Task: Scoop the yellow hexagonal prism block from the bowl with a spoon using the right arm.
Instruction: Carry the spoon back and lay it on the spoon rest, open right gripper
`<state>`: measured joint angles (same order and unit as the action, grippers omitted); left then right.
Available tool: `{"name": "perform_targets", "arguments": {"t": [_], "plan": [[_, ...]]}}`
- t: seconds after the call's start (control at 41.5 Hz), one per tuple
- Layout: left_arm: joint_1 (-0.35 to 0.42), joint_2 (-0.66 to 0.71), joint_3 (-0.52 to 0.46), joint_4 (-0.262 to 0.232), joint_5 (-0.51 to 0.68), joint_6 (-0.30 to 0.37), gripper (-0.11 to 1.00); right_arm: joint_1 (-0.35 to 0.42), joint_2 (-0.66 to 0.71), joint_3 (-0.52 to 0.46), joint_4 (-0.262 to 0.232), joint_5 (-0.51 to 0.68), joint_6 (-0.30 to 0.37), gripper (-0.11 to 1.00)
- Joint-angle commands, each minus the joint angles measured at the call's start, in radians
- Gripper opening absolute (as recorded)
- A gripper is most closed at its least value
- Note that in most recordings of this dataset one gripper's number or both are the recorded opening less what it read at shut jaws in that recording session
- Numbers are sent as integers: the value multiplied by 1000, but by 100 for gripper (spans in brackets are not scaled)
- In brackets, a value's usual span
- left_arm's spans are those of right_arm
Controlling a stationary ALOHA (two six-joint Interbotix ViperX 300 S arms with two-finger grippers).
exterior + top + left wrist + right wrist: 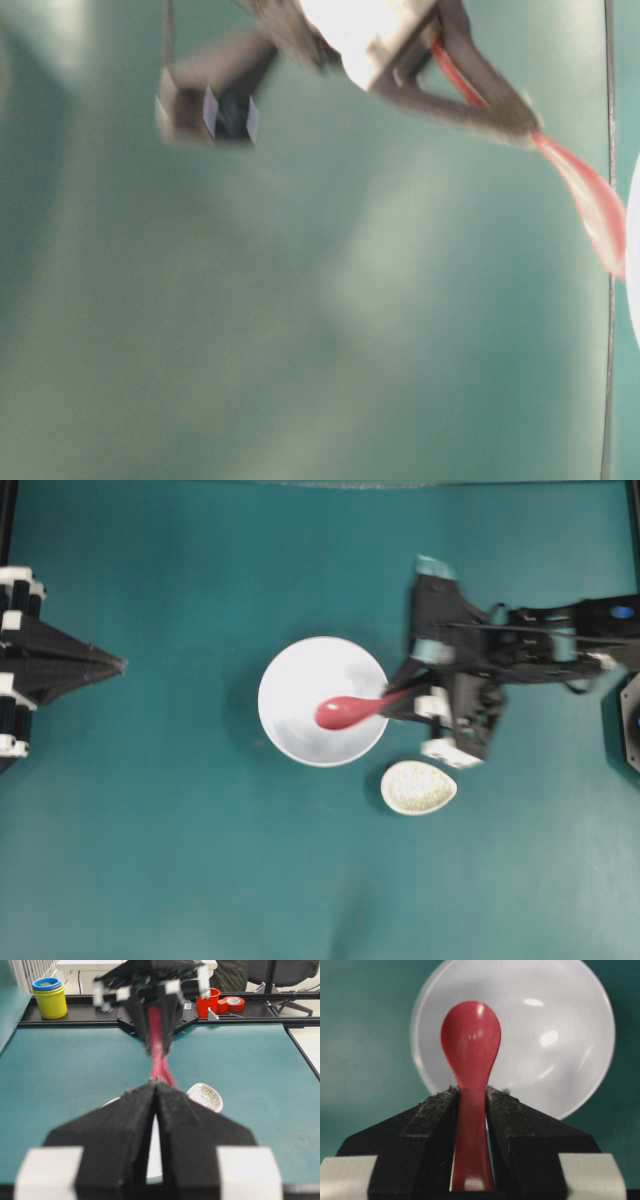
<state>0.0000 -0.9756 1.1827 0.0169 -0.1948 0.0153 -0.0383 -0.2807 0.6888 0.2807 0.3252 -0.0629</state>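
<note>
Spoon [470,1045] over the bowl [290,680], clamped in my right end effector [471,1097].
Scoop empty; left end effector [155,1092] clenched, parked well apart from the bowl.

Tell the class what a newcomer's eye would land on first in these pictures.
The pink-red spoon stands out first, its handle clamped in the right gripper and its scoop held over the white bowl at the table's middle. Beside the bowl lies a speckled oval rest. The left gripper sits shut at the left edge.
</note>
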Motion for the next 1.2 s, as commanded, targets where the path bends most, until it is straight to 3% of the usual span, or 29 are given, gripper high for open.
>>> {"name": "perform_targets", "arguments": {"t": [0.0,0.265,0.602,0.794,1.18], "plan": [[0,9,-17,3,-3,2,0,40,-100,58,5,-64,12,24],[2,8,-15,3,-5,2,0,150,-253,256,6,-264,51,24],[0,9,-15,3,-5,2,0,285,-189,434,20,-541,115,24],[0,9,-15,3,-5,2,0,316,-107,468,46,-627,133,24],[0,11,-15,3,-3,2,0,341,-14,495,97,-669,133,24]]}}
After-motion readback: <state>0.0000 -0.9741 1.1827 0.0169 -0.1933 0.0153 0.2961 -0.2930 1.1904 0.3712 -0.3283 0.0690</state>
